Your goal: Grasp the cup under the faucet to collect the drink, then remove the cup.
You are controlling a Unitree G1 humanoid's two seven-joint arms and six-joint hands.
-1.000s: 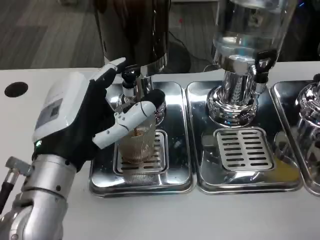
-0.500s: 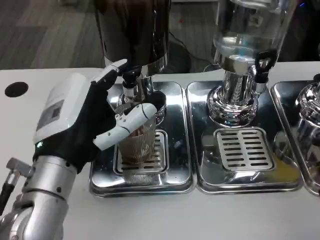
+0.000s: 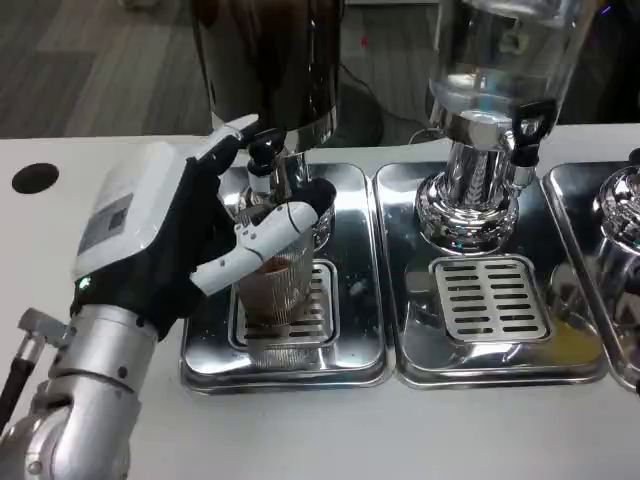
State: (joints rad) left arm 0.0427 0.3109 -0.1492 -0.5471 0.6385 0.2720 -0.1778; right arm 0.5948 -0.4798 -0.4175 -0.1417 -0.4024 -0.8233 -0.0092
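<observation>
- White counter (image 3: 330, 430) runs across the foreground, with a dark round hole (image 3: 34, 178) near its left edge and grey carpeted floor (image 3: 90, 60) behind it.
- Three polished steel drip trays sit side by side: the left tray (image 3: 360, 350) under a dark dispenser (image 3: 268, 60), the middle tray (image 3: 480, 365) under a clear-tank dispenser (image 3: 500, 50), and a third tray (image 3: 585, 185) cut off at the right edge.
- The middle tray carries a slotted grate (image 3: 490, 298); a chrome base (image 3: 470, 205) rises behind it, with a black tap handle (image 3: 530, 120) on the clear dispenser.
- Both tanks are cropped by the top of the frame, and the right-hand dispenser (image 3: 622, 215) shows just a chrome sliver.
- Ribbed clear cup (image 3: 275, 285) stands on the left tray's grate, right below the black faucet (image 3: 262, 152); brownish drink shows inside, though how full it is I cannot make out through the ribbing and reflections.
- The cup's left side is hidden behind the left hand (image 3: 160, 235).
- That hand reaches in from the lower left on its silver forearm (image 3: 85, 400), white back turned up and to the left.
- Its fingers (image 3: 255, 240) wrap the cup's upper part, one white finger lying across the front, another pointing up beside the faucet.
</observation>
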